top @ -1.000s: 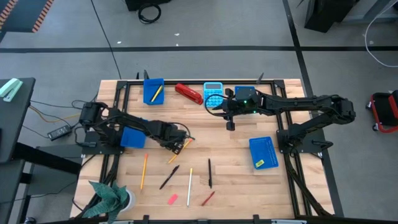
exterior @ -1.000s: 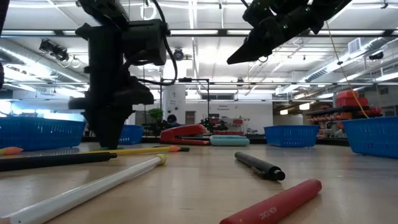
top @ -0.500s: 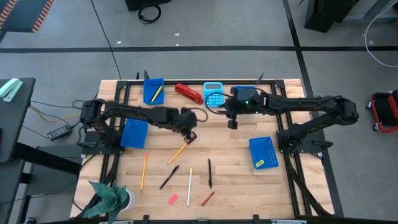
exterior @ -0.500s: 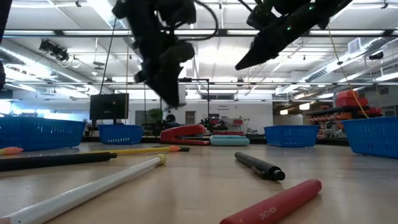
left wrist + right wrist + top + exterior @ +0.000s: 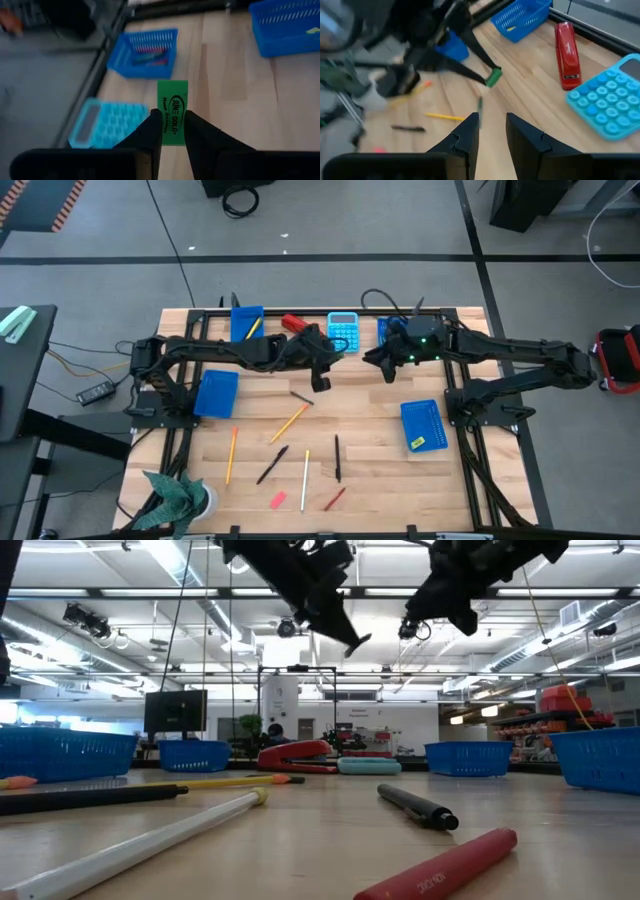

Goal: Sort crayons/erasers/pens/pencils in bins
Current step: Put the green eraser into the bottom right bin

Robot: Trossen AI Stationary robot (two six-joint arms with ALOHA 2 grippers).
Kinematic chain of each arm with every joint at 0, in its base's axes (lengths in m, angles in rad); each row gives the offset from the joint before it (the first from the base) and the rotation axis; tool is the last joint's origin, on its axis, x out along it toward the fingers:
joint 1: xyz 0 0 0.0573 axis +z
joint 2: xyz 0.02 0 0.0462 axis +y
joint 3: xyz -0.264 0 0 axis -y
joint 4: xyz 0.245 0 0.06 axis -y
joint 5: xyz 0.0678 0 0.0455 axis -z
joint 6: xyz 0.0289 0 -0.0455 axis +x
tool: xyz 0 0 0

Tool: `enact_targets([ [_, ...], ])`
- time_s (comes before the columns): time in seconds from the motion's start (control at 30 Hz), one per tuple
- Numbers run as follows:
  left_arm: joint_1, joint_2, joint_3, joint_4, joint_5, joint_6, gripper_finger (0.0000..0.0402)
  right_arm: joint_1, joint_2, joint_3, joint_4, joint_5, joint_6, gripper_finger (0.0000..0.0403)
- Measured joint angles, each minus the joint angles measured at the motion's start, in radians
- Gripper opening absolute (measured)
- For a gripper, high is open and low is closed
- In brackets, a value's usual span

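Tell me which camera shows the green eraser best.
The left wrist view: the green eraser fills the centre, pinched by the left end effector, its printing visible. The right wrist view shows it small at that end effector's tip. In the high view it's hidden under the arm; in the low view it can't be made out.

The wooden bench [image 5: 370, 440] carries four blue bins [image 5: 421, 426], a red stapler [image 5: 292, 323] and a calculator [image 5: 344, 332]. Pencils [image 5: 289, 422], pens [image 5: 337, 458] and a pink eraser [image 5: 278, 501] lie loose.

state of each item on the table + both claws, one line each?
left claw: shut on green eraser, held above table
right claw: open, empty
yellow eraser: in right bin
orange pencil: loose on table
pink eraser: loose on table
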Motion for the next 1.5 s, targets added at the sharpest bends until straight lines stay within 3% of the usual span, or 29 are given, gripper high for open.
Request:
enact_targets([
  [0.3, 0.003, 0.0, 0.0, 0.182, 0.001, 0.271, 0.008, 0.028, 0.066, -0.001, 0.107, 0.005, 0.179, 0.0104],
  [0.47, 0.018, 0.0, 0.0, 0.187, 0.001, 0.344, 0.0083, 0.042, 0.069, 0.0, 0.16, 0.101, 0.207, 0.0104],
  [0.73, 0.035, 0.0, 0.0, 0.193, 0.094, 0.354, 0.0081, 0.042, 0.082, 0.0, 0.159, 0.178, 0.254, 0.0104],
  [1.5, 0.033, 0.016, -0.001, 0.231, 0.146, 0.406, 0.0083, 0.04, 0.103, 0.0, 0.193, 0.231, 0.232, 0.0099],
])
